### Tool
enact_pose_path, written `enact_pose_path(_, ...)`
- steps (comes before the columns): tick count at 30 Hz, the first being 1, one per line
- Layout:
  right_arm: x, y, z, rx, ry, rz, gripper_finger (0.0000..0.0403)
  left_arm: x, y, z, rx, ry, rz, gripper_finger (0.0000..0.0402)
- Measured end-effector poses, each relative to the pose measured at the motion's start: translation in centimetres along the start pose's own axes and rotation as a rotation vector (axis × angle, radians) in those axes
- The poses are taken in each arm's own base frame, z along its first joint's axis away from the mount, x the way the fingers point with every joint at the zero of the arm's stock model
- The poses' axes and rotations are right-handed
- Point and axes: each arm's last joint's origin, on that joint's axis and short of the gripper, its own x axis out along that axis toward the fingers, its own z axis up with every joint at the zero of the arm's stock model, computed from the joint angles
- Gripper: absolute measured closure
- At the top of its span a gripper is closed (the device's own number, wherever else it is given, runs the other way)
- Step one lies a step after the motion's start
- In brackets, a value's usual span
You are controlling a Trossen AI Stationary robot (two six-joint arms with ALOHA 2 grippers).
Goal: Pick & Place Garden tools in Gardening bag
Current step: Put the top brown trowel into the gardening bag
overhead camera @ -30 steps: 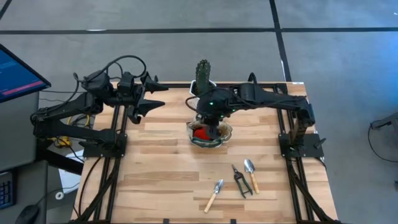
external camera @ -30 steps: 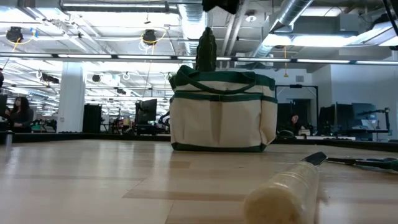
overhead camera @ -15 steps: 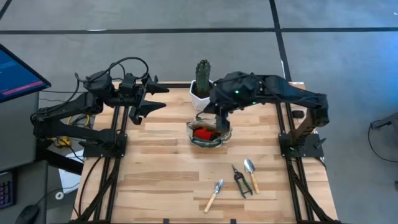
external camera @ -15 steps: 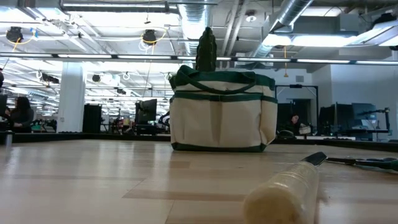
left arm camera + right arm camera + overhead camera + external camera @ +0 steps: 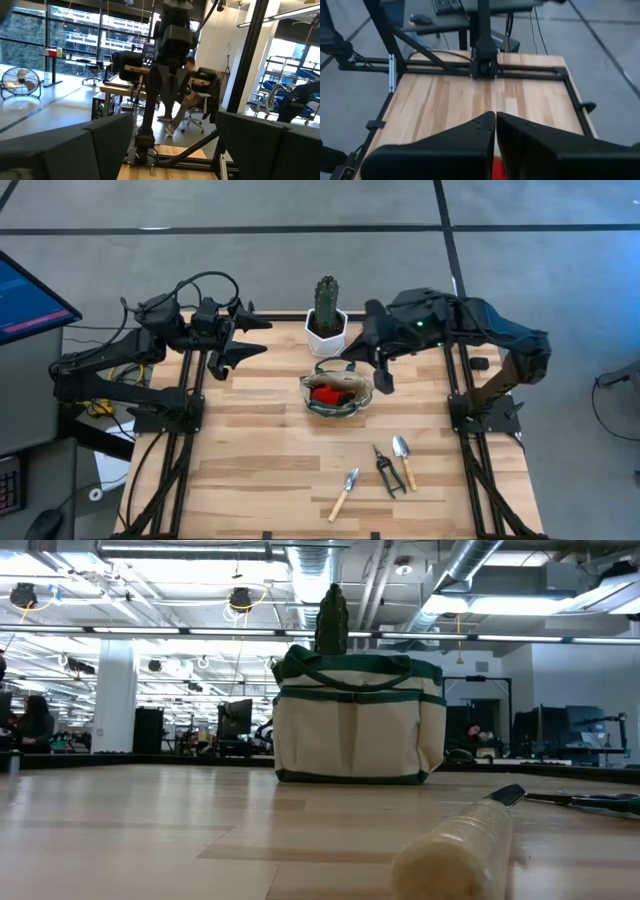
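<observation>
Gardening bag [image 5: 338,391] contents mostly hidden, red piece [image 5: 324,393] visible

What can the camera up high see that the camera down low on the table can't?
Only the high view shows both arms: the left pincer open near the far left corner, the right pincer shut beside the bag. It also shows the red piece inside the bag, the white pot, and three tools lying apart.

Only the low view shows the bag's side pockets and the room behind.

Both show the gardening bag, the cactus behind it, and the wooden table.
</observation>
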Motion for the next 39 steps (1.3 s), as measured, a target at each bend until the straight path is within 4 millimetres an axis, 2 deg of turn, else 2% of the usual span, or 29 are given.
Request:
enact_pose_path(7, -1.8, 0.1, 0.3, -0.019, -0.057, 0.001, 0.0395, 0.0, 0.0, 0.0, 0.000, 0.000, 0.000, 0.0129)
enact_pose_path(22, -3.9, 0.3, -0.3, -0.022, -0.057, 0.007, 0.0399, 0.0, 0.1, -0.4, -0.010, 0.040, 0.008, 0.0129)
enact_pose_path(26, -3.9, 0.3, -1.9, -0.011, -0.065, -0.011, 0.0400, 0.0, 0.1, -0.5, -0.012, 0.051, 0.011, 0.0129)
enact_pose_path(39, -3.2, 0.6, -11.5, 0.149, -0.312, -0.005, 0.0401, 0.3, 0.6, -2.5, -0.015, 0.105, 0.021, 0.0129)
